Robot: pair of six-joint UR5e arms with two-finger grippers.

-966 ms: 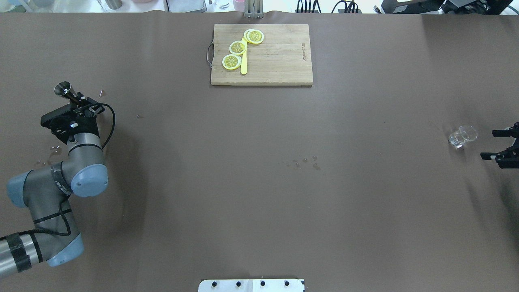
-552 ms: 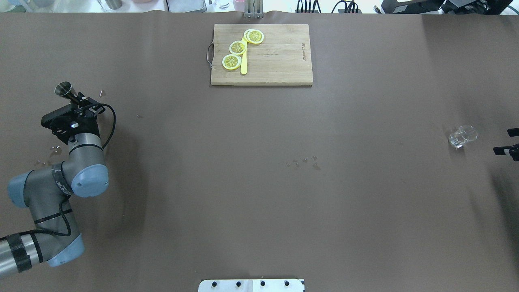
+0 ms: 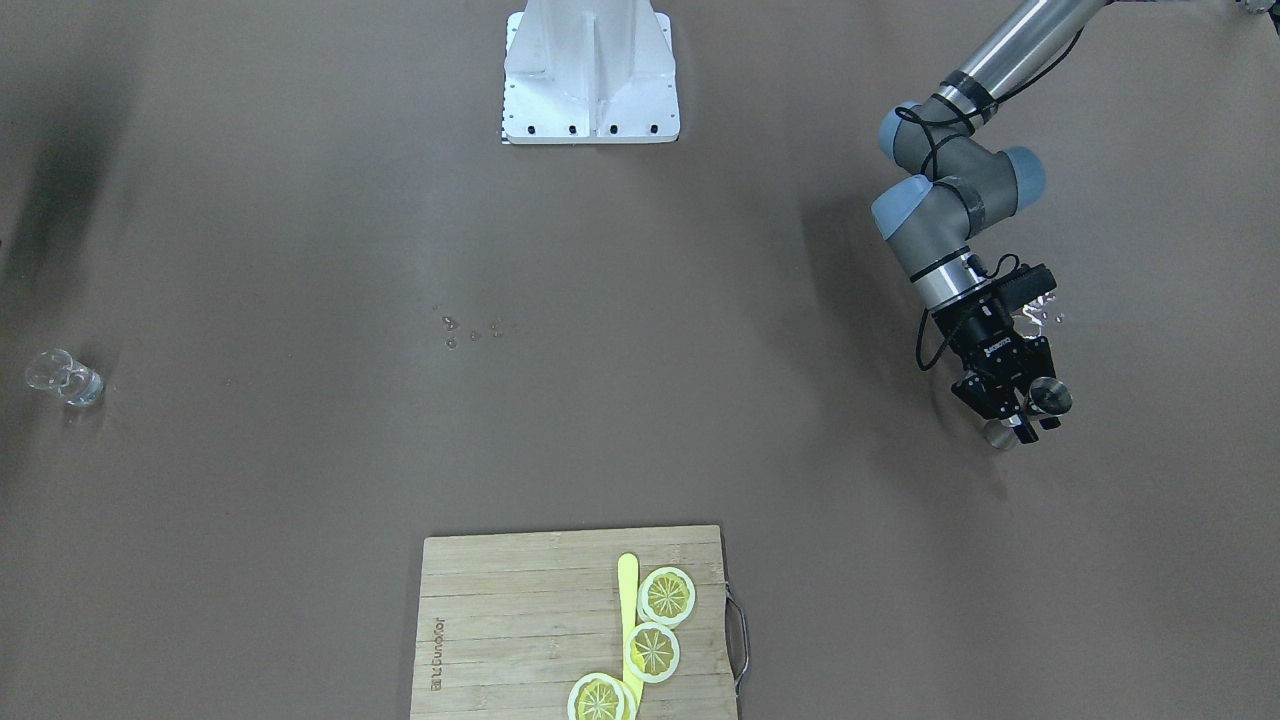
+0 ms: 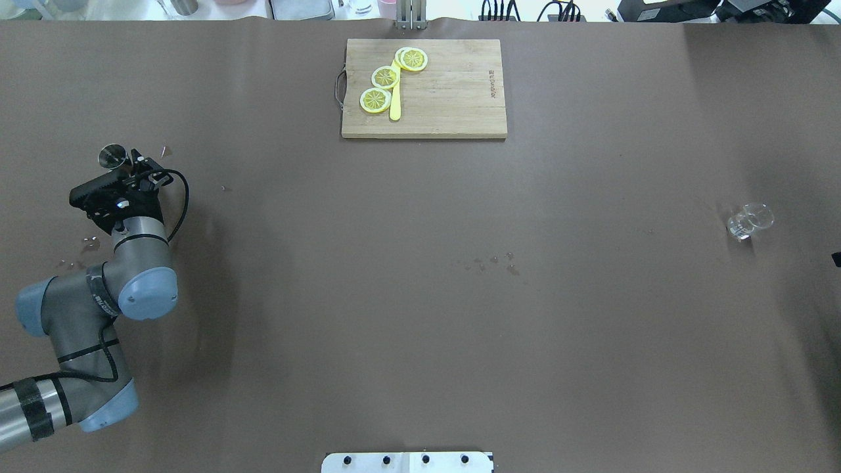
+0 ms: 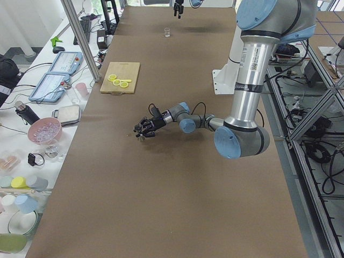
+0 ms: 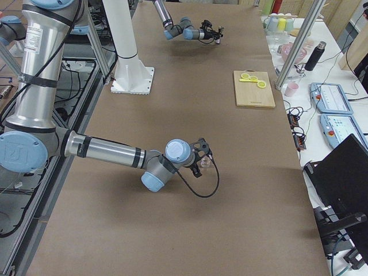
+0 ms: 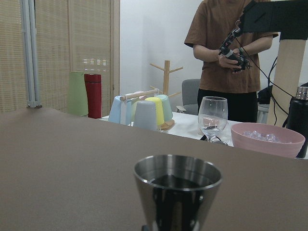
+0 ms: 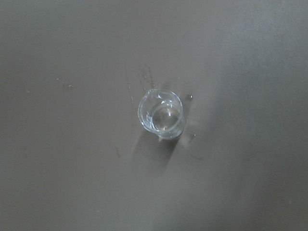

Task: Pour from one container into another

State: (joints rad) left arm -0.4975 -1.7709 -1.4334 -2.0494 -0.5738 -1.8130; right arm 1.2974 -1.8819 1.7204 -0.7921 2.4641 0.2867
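A steel jigger is held upright at the table's left side, with my left gripper opening around its waist. The front-facing view shows the same jigger in that gripper just above the cloth. In the left wrist view the jigger's rim fills the lower middle. A small clear glass stands alone at the far right and appears from straight above in the right wrist view. My right gripper hovers close beside the glass; it is fully open.
A wooden cutting board with lemon slices and a yellow knife lies at the far middle. Water drops dot the brown cloth at centre, more lie near the left arm. The robot base sits at the near edge.
The right gripper, open beside the glass, drew back rightward out of the overhead view. The left gripper stayed in place and opened a little; the tilted jigger came more upright and shifted slightly nearer and right.
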